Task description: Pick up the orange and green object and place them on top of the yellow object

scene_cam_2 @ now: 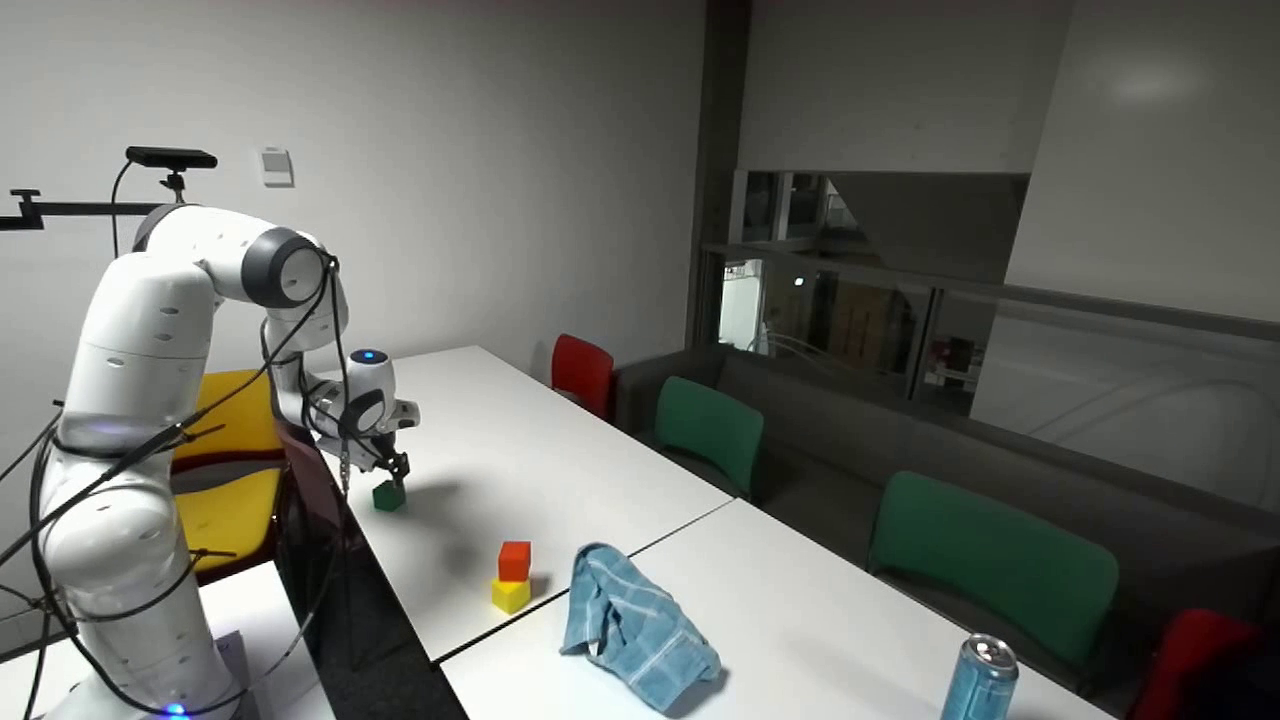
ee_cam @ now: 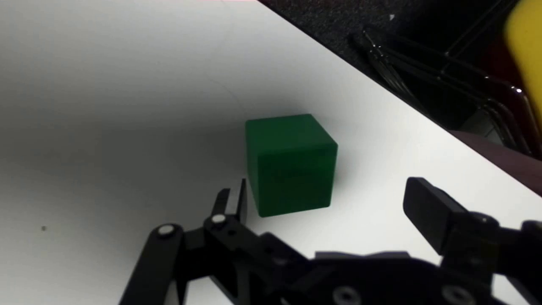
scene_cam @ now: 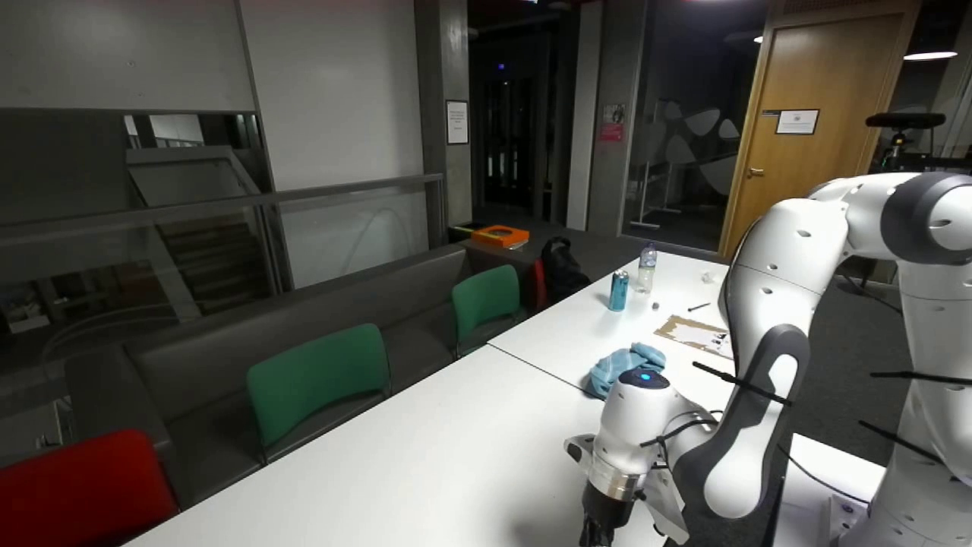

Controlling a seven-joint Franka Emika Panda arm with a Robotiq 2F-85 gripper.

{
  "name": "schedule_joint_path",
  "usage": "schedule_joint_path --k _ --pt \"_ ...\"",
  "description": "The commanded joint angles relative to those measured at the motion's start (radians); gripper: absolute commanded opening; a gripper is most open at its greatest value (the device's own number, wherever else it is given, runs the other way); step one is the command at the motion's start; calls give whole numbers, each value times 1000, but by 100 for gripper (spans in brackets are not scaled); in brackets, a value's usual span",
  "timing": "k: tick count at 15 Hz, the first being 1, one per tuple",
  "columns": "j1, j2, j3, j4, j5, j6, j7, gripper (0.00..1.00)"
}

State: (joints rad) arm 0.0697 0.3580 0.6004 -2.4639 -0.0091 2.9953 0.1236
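Currently the wide-spread, empty end effector (ee_cam: 328, 190) hangs near the green block (ee_cam: 295, 169)

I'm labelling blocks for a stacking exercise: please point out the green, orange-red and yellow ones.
Green block (ee_cam: 294, 170): wrist view, on its darker front face.
Orange-red block (scene_cam_2: 514, 563): in an exterior view, on its visible side.
Yellow block (scene_cam_2: 511, 597): in an exterior view, mid-height on its visible side.
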Motion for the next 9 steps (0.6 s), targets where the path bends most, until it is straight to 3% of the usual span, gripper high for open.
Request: schedule_joint_path --k 1,5,9 --pt "-141 86 130 50 30 -24 -127 100" --pt "-157 108 140 62 106 -52 -222 100" --pt "-139 104 121 69 120 -76 -225 100"
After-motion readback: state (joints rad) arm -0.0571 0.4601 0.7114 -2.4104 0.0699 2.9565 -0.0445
